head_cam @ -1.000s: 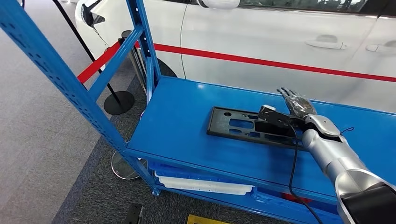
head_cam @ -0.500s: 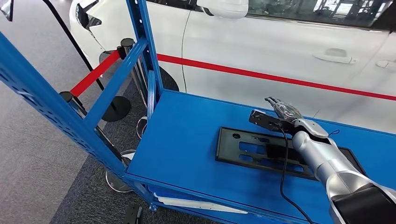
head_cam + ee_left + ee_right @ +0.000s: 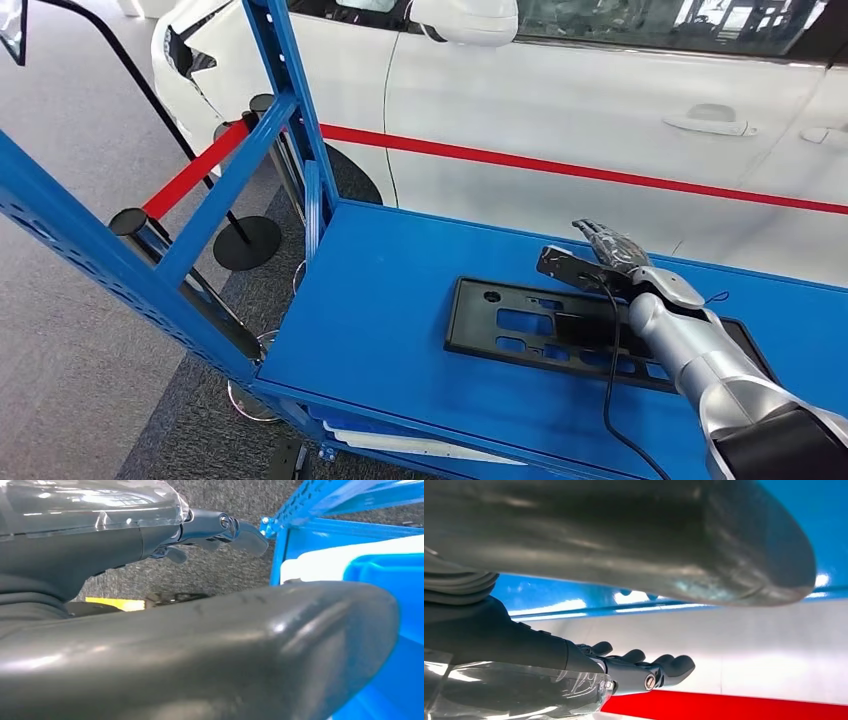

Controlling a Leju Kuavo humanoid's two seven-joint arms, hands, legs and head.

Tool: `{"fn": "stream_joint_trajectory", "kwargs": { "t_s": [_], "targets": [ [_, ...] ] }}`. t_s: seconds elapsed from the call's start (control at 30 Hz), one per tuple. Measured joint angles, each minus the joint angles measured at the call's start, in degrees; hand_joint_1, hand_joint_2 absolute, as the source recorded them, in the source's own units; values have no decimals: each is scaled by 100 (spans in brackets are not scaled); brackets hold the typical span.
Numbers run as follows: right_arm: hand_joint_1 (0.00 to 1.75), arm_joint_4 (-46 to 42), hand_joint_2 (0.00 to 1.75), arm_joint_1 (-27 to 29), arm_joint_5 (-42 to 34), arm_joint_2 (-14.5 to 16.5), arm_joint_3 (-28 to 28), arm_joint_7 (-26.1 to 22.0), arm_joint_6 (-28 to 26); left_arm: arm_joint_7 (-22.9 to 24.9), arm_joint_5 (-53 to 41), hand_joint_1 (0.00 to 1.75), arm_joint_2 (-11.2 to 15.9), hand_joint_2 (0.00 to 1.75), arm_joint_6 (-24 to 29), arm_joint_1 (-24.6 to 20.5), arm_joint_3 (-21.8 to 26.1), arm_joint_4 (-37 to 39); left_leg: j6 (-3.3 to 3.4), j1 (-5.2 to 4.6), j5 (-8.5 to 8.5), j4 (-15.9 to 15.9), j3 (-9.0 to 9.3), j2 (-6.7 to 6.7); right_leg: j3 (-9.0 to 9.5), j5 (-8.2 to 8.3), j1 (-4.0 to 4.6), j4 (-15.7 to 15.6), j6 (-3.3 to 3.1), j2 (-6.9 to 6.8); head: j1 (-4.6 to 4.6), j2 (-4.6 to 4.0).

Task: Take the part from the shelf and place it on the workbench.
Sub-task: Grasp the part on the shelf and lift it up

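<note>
A bright blue metal shelf (image 3: 400, 300) with perforated blue uprights stands on grey carpet (image 3: 60, 330), and it serves as the landmark here. Lying flat on the shelf's top level, toward its right half, is the part: a flat black rectangular plastic panel with cut-out openings (image 3: 520, 325). Directly behind the shelf is a white car (image 3: 600, 110) with a red barrier belt stretched in front of its doors. To the left of the shelf, a red barrier belt (image 3: 195, 170) runs between black stanchion posts on round bases. On the level below the shelf's top sit a white plastic tray (image 3: 420, 442) and, in the left wrist view, a blue plastic bin (image 3: 385, 580) beside it; what either one contains cannot be made out. The robot's silver right arm reaches over the shelf, and its right hand (image 3: 612, 248) is above the far edge of the black panel, near the car side. Its dark fingers (image 3: 664, 667) are stretched out nearly straight and slightly apart, holding nothing; whether they touch the panel cannot be told. A black cable (image 3: 607, 380) hangs from the wrist across the panel. The left hand (image 3: 220, 530) hangs beside the shelf's lower level over the carpet, its fingers loosely extended and holding nothing.
</note>
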Motion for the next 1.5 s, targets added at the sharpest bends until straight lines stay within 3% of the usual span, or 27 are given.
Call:
{"fn": "stream_joint_trajectory", "kwargs": {
  "t_s": [0.07, 0.1, 0.2, 0.23, 0.37, 0.43, 0.5, 0.53, 0.57, 0.6, 0.63, 0.7, 0.77, 0.87, 0.9, 0.97, 1.03, 1.07, 1.1, 1.13, 1.2, 1.27, 1.3, 1.37, 1.4, 1.43, 1.5],
  "targets": [
    [0, 1, 0, 37, 1, 2, 4, 10, 13, 33, -1, 0, 1, 0, 30, 3, -21, 0, -46, 44, -200, 517, -130, 11, -28, 18, -6, 16, 8, -9, 0, 0],
    [0, 2, 0, 51, 2, 2, 6, 14, 19, 54, -1, 0, 1, 0, 44, 3, -30, 0, -62, 61, -150, 460, -45, 14, -45, 27, -12, 30, 19, -11, 0, 0],
    [0, -4, 0, 37, 8, -1, 13, 19, 17, 100, -10, 0, 1, 0, 76, -6, -46, 0, -57, 77, 225, -670, 650, 17, -104, 58, -29, 87, 74, -10, 1, 0],
    [0, -7, 0, 21, 10, -3, 14, 16, 10, 107, -15, 0, 1, 0, 80, -11, -50, 0, -35, 66, 291, -948, 801, 13, -124, 75, -28, 99, 105, -7, 1, 0],
    [0, -9, 0, -8, 14, -14, 17, 6, -7, 139, -26, 0, 3, 0, 86, -3, -63, 0, 122, 32, 420, -1095, 804, 11, -174, 153, -37, 83, 273, 8, 1, 0],
    [0, -9, 0, -17, 14, -26, 21, 7, -8, 145, -36, 0, 3, 0, 85, -12, -69, 0, 220, 49, 535, -1150, 734, 25, -293, -132, -50, 347, 316, 12, 2, -1],
    [0, -8, 0, -24, 14, -34, 23, 9, -9, 146, -55, 0, 3, 0, 84, -14, -72, 0, 275, 44, 638, -1165, 614, 32, -522, -674, -51, 1028, 330, 12, 2, -1],
    [0, -7, 0, -20, 14, -35, 23, 10, -8, 146, -65, 0, 3, 0, 81, -11, -72, 0, 281, 35, 688, -1163, 546, 31, -620, -877, -51, 1391, 337, 12, 2, -1],
    [0, -5, 0, -10, 14, -36, 23, 11, -8, 147, -75, 0, 3, 0, 79, -7, -73, 0, 280, 25, 739, -1160, 477, 31, -654, -969, -49, 1634, 341, 12, 1, 0],
    [0, -5, 0, 0, 16, -36, 25, 13, -7, 146, -83, 0, 3, 0, 77, -6, -75, 0, 278, 15, 793, -1158, 406, 30, -593, -943, -47, 1691, 335, 12, 1, 0],
    [0, -5, 0, 7, 21, -35, 26, 16, -9, 146, -87, 0, 3, 0, 75, -6, -78, 0, 272, 7, 847, -1156, 337, 28, -422, -823, -44, 1534, 318, 12, 1, 0],
    [0, -8, 0, -3, 44, -33, 31, 22, -26, 146, -90, 0, -1, 0, 75, -11, -81, 0, 247, -13, 954, -1151, 219, 23, 159, -607, -18, 771, 252, 12, 2, -1],
    [0, -21, 0, -23, 67, -26, 38, 25, -61, 146, -90, 0, -8, 0, 75, -18, -84, 0, 196, -23, 1058, -1161, 162, 26, 563, -566, 27, 153, 193, 11, -5, -1],
    [0, -31, 0, -51, 79, -14, 51, 16, -83, 148, -91, 0, -8, 0, 78, -19, -86, 0, 90, -6, 1199, -1221, 138, 23, 560, -467, 52, -26, 108, -3, -6, -1],
    [0, -32, 0, -65, 77, -2, 55, 10, -79, 152, -91, 0, -6, 0, 80, -17, -86, 0, 56, -2, 1133, -1189, 99, 19, 517, -399, 38, -50, 65, -18, -7, -1],
    [0, -34, 0, -90, 70, 23, 58, -4, -65, 162, -91, 0, -3, 0, 85, -13, -87, 0, -5, 21, 675, -814, -44, 17, 389, -238, 0, -92, -10, -48, -8, -2],
    [0, -36, 0, -105, 62, 31, 58, -19, -42, 167, -91, 0, 1, 0, 86, -14, -89, 0, -62, 56, 97, -61, -206, 20, 218, -99, 0, -88, -35, -53, -9, -1],
    [0, -36, 0, -105, 58, 32, 59, -27, -26, 169, -90, 0, 4, 0, 86, -14, -89, 0, -88, 71, -27, 269, -231, 22, 127, -29, 1, -83, -30, -55, -9, -1],
    [0, -34, 0, -104, 56, 34, 61, -35, -10, 169, -90, 0, 8, 0, 86, -15, -89, 0, -108, 82, -12, 457, -187, 22, 32, 40, 0, -75, -20, -55, -9, -1],
    [0, -34, 0, -101, 56, 36, 62, -39, 1, 170, -91, 0, 10, 0, 86, -15, -89, 0, -120, 90, 106, 446, -52, 23, -60, 105, -2, -64, -4, -55, -9, -1],
    [0, -34, 0, -99, 49, 37, 65, -32, 8, 171, -93, 0, 16, 0, 86, -20, -89, 0, -112, 99, 305, -145, 487, 24, -219, 215, -5, -28, 40, -55, -10, -1],
    [0, -38, 0, -100, 30, 34, 66, -15, -12, 170, -96, 0, 21, 0, 86, -31, -90, 0, -57, 75, 196, -917, 1030, 17, -307, 301, 3, 3, 106, -58, -9, 0],
    [0, -40, 0, -100, 19, 33, 67, -11, -29, 171, -97, 0, 23, 0, 85, -36, -92, 0, -21, 57, 112, -1127, 1155, 13, -321, 343, 4, 4, 144, -60, -9, 1],
    [0, -39, 0, -97, -1, 33, 67, -28, -64, 176, -98, 0, 29, 0, 85, -36, -99, 0, 63, 38, 140, -1210, 1161, 15, -330, 426, 0, -23, 223, -59, -8, 1],
    [0, -38, 0, -95, -12, 33, 67, -51, -78, 179, -98, 0, 31, 0, 86, -40, -108, 0, 110, 45, 189, -1229, 1131, 26, -358, 391, -10, 8, 253, -51, -8, 1],
    [0, -37, 0, -93, -23, 33, 67, -73, -85, 180, -98, 0, 33, 0, 87, -47, -119, 0, 160, 55, 249, -1248, 1091, 36, -417, 261, -17, 118, 277, -42, -8, 0],
    [0, -33, 0, -92, -40, 32, 68, -103, -87, 188, -97, 0, 35, 0, 100, -63, -145, 0, 223, 65, 371, -1266, 967, 52, -628, -252, -34, 677, 308, -23, -7, -1]
  ]
}}
